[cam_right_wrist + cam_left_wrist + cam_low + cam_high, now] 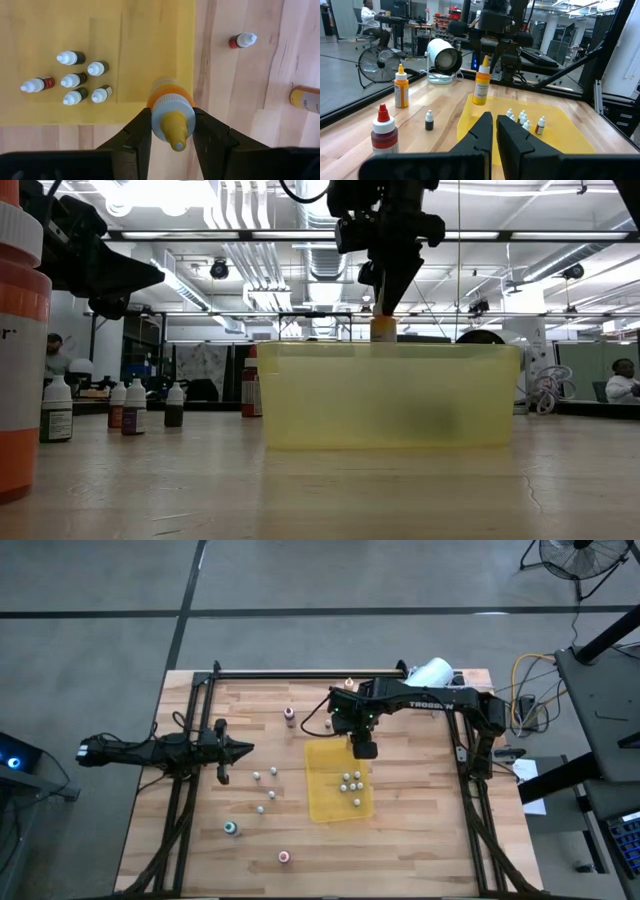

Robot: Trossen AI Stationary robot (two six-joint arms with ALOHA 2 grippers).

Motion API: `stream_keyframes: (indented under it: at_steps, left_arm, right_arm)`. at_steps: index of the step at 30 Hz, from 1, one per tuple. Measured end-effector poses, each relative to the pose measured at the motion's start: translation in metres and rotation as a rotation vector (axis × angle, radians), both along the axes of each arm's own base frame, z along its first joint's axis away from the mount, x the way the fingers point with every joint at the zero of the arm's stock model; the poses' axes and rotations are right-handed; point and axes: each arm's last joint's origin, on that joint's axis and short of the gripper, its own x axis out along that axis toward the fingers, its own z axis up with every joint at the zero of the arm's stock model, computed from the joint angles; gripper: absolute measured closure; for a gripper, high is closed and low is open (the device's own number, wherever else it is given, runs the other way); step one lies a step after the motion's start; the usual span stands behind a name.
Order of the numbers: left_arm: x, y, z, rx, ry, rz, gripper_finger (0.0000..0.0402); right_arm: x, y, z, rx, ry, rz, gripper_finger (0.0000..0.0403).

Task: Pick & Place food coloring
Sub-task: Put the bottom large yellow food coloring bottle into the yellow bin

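High view: right gripper [362, 748] hangs over yellow tray [322, 802] edge; left gripper [238, 749] waits apart, fingers nearly closed, empty.
Right wrist view: fingers clamp yellow-capped bottle [170, 115] at neck, upright.
Low view: bottle at tray rim. Placing step; next, lower and release.
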Motion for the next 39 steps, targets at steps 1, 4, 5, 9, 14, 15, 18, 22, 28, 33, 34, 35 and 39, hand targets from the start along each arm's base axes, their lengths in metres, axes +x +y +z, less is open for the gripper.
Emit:
stream_keyframes:
  at_steps: [1,4,5,9,14,15,18,22,28,33,34,35,39]
  left_arm:
    - [0.000,0.000,0.000,0.000,-0.001,0.000,0.0402]
    - [0.000,0.000,0.000,0.000,0.000,0.000,0.0402]
    - [0.000,0.000,0.000,0.000,-0.001,0.000,0.0402]
    - [0.000,0.000,0.000,0.000,0.000,0.000,0.0402]
    - [0.000,0.000,0.000,0.000,0.000,0.000,0.0402]
    - [0.000,0.000,0.000,0.000,-0.001,0.000,0.0402]
    - [0.000,0.000,0.000,0.000,0.000,0.000,0.0402]
    - [0.000,0.000,0.000,0.000,0.000,0.000,0.0402]
    - [0.000,0.000,0.000,0.000,-0.001,0.000,0.0402]
    - [0.000,0.000,0.000,0.000,-0.001,0.000,0.0402]
    - [0.000,0.000,0.000,0.000,-0.001,0.000,0.0402]
    - [0.000,0.000,0.000,0.000,-0.001,0.000,0.0402]
    - [0.000,0.000,0.000,0.000,0.000,0.000,0.0402]
  right_arm:
    - [0.000,0.000,0.000,0.000,0.000,0.000,0.0294]
    - [0.000,0.000,0.000,0.000,-0.001,0.000,0.0294]
    - [0.000,0.000,0.000,0.000,-0.001,0.000,0.0294]
    - [0.000,0.000,-0.003,0.001,0.007,0.000,0.0294]
    - [-0.001,0.001,-0.007,0.003,0.012,0.002,0.0294]
    - [0.000,0.001,-0.008,0.002,0.012,0.002,0.0294]
    - [0.001,0.001,-0.012,0.000,-0.002,0.002,0.0294]
    - [0.002,0.000,-0.020,-0.001,-0.007,0.002,0.0293]
    - [0.001,0.001,-0.023,0.000,0.000,0.002,0.0293]
    - [0.002,0.000,-0.023,-0.002,-0.015,-0.001,0.0293]
    - [0.002,0.000,-0.023,-0.002,-0.015,-0.003,0.0293]
    - [0.002,0.000,-0.023,-0.002,-0.015,-0.003,0.0293]
    - [0.002,0.000,-0.023,-0.001,-0.015,-0.006,0.0293]
